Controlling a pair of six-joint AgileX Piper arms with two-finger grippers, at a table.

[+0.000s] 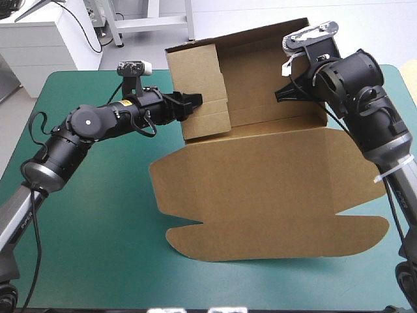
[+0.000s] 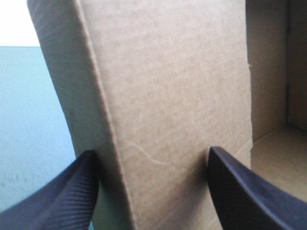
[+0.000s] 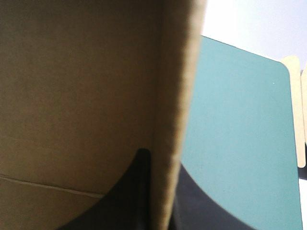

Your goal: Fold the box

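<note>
The brown box [image 1: 260,189] lies on the teal-green cover with its broad lid flat toward the front and its back and side walls raised. My left gripper [image 1: 194,101] is at the raised left wall [image 1: 199,78]. It stands open in the left wrist view, its gripper [image 2: 153,165] astride the wall panel [image 2: 172,86], one finger on each side. My right gripper [image 1: 281,93] is at the box's right wall. In the right wrist view the gripper [image 3: 160,167] is shut on the upright board edge [image 3: 175,96].
The teal-green cover [image 1: 91,215] lies bare to the left of the box and in front of it. More cover [image 3: 230,120] runs beyond the right wall. A pale strip [image 3: 300,115] shows past the table's right edge.
</note>
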